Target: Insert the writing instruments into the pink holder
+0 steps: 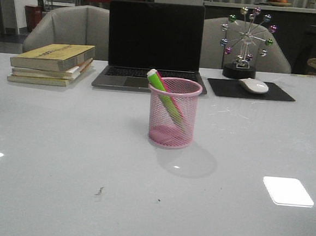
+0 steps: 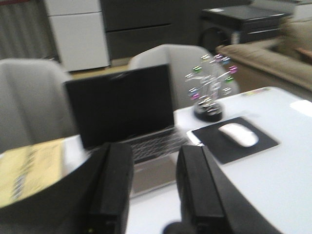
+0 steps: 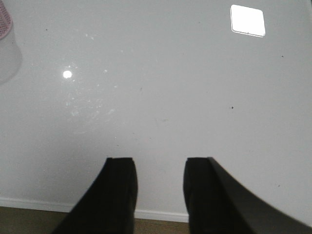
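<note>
both markers [image 1: 165, 96] inside pink holder [image 1: 174, 114]

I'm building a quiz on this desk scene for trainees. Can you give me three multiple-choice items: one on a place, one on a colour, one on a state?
1. Where does the pink holder stand?
A. on the books
B. on the table in front of the laptop
C. on the mouse pad

2. What colour is the marker that shows most clearly in the holder?
A. bright green
B. blue
C. black

3. How is the right gripper?
A. shut on a marker
B. shut on the holder
C. open and empty

Key: B, since it stands on the white table before the laptop; A, since the green marker leans out over the rim; C, since bare table shows between its fingers.
</note>
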`<action>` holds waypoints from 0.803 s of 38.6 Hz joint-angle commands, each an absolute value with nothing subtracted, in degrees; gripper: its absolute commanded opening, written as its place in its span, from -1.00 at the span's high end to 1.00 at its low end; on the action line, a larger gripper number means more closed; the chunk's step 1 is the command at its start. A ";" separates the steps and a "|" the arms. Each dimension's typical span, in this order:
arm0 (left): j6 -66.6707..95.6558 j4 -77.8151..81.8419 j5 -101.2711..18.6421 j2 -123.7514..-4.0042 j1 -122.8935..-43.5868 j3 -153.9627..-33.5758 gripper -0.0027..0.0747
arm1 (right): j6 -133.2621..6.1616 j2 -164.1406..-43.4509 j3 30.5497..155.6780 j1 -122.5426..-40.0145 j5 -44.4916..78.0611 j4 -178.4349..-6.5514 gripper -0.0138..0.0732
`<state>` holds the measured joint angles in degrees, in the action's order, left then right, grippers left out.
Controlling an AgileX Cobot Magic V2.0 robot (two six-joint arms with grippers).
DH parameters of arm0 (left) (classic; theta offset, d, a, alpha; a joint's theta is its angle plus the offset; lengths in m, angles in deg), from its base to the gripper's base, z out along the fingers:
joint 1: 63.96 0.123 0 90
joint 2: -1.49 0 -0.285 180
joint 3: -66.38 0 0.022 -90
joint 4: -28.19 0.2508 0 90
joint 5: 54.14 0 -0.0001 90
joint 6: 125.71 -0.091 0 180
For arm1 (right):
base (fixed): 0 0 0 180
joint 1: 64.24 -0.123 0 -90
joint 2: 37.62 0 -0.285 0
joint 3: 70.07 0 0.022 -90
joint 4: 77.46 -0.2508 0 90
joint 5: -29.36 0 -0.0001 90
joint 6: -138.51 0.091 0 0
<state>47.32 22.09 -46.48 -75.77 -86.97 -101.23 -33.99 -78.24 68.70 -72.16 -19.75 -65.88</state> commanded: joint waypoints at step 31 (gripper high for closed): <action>47.57 22.09 -21.23 -32.82 -66.43 -71.52 0.16 | -33.93 -78.21 70.28 -71.83 -16.48 -64.25 -0.17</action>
